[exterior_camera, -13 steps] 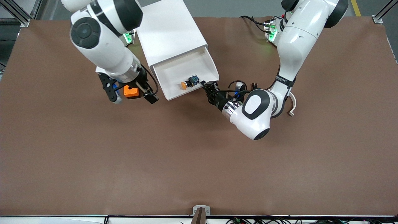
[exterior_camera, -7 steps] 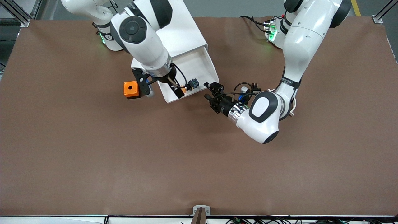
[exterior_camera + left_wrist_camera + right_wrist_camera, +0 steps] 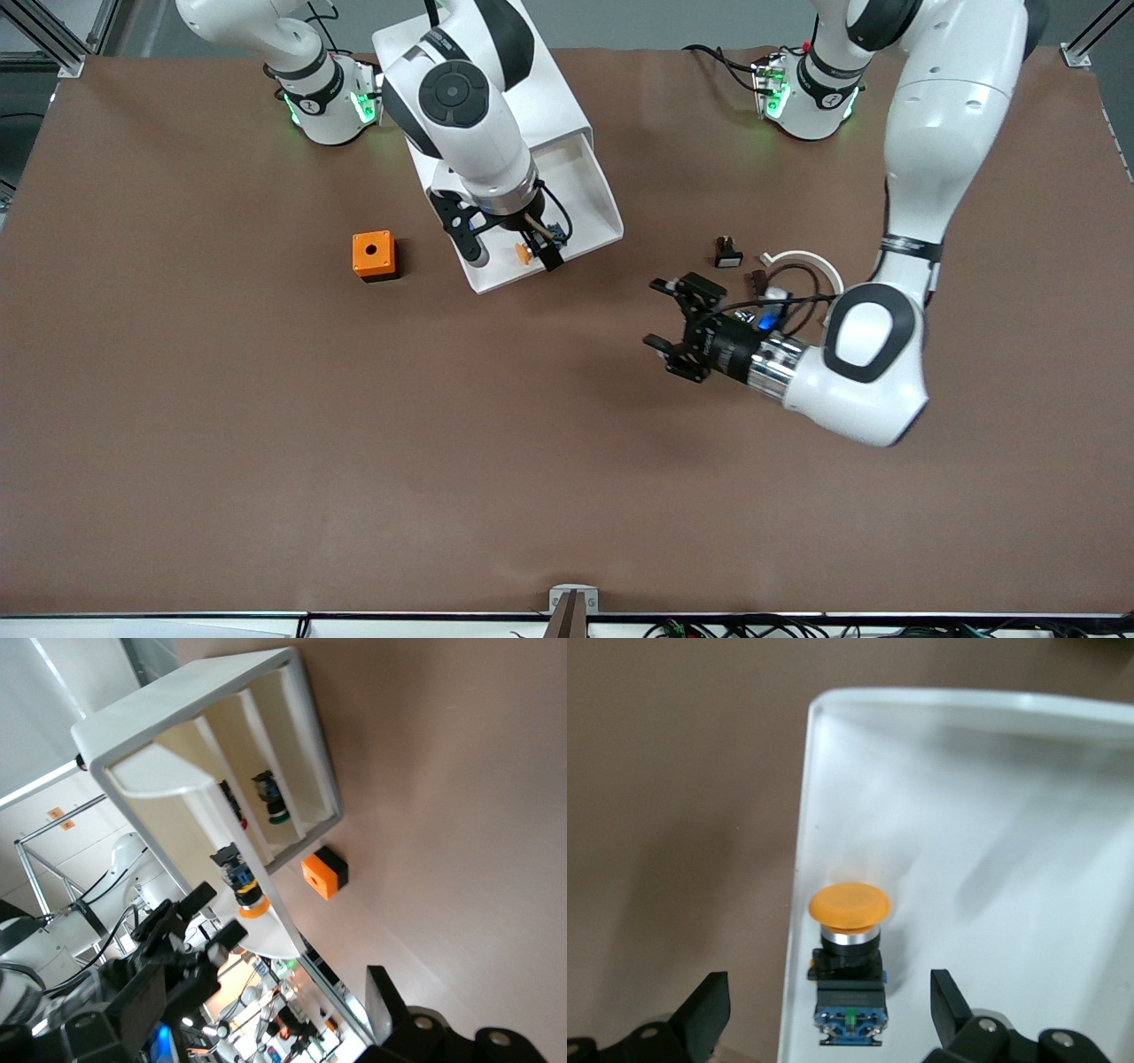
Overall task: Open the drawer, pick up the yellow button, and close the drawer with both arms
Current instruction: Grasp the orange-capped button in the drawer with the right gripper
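**Right gripper poised over the button in the open drawer**

The drawer stands pulled out of the cabinet, its front lip toward the front camera. The button lies on the drawer floor, close to the front lip and near the corner toward the right arm's end of the table. The right gripper hangs directly over it, fingers spread apart and empty, one on each side of the button in the right wrist view.

The left gripper hovers over bare table at about 4 o'clock from the drawer in the front view, fingers apart, holding nothing; that arm is moving away.

**Risks**
- The button sits just beside the drawer's front lip, so one finger could land on the wall or rim instead of clearing it, and push the drawer askew.
- The round cap is wider than the body; a grip on the cap's edge may slip and flick the button away.
- Nothing steadies the drawer, so a downward push might tip it.

**Orientation**
The button lies on its side. In the front view its long axis runs roughly from 2 o'clock to 8 o'clock, the orange cap pointing toward 8 o'clock, toward the left side wall.

An orange box rests on the table at 9 o'clock from the drawer's front.
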